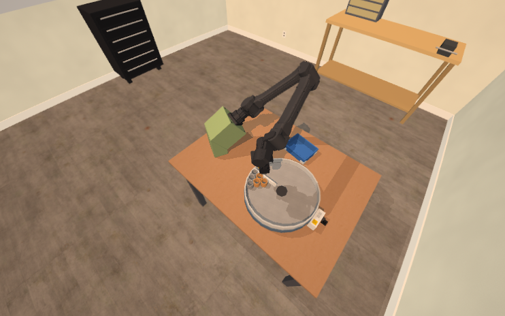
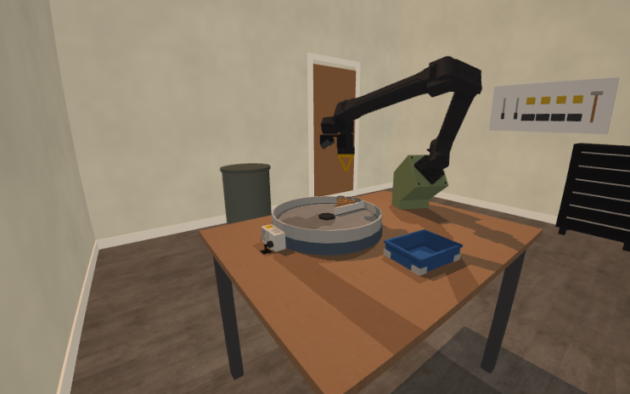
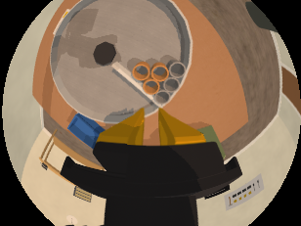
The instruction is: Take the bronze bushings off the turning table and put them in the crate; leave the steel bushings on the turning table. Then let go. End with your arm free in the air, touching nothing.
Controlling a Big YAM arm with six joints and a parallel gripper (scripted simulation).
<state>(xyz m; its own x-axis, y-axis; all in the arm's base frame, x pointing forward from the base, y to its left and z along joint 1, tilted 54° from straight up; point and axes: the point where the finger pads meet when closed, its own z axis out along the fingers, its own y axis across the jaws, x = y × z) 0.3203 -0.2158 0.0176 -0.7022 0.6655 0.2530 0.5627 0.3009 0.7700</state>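
Observation:
The turning table (image 1: pixel 294 173) (image 2: pixel 325 235) (image 3: pixel 147 23) holds three bronze bushings (image 1: pixel 263 184) (image 2: pixel 344 203) (image 3: pixel 134 72) and three steel bushings (image 1: pixel 250 185) (image 3: pixel 184 70). They stand upright in a close cluster at the rim, beside a white guide bar (image 1: pixel 269 180) (image 2: pixel 349 208) (image 3: pixel 131 80). In the wrist view the bronze ones are nearer the hub, the steel ones along the rim. My gripper (image 2: pixel 345 170) (image 3: pixel 151 112) points down, well above the cluster, open by a narrow gap and empty. Its fingertips are hidden in the top view. The blue crate (image 1: pixel 297 153) (image 2: pixel 402 258) (image 3: pixel 84 129) has no bushing visible in it.
A white control box (image 1: pixel 316 218) (image 2: pixel 273 238) sits against the turning table's side. The green arm base (image 1: pixel 226 133) (image 2: pixel 412 185) stands at the wooden table's far end. The turning table's raised rim surrounds the bushings. A dark hub (image 1: pixel 281 191) (image 2: pixel 326 216) (image 3: pixel 105 53) marks its centre.

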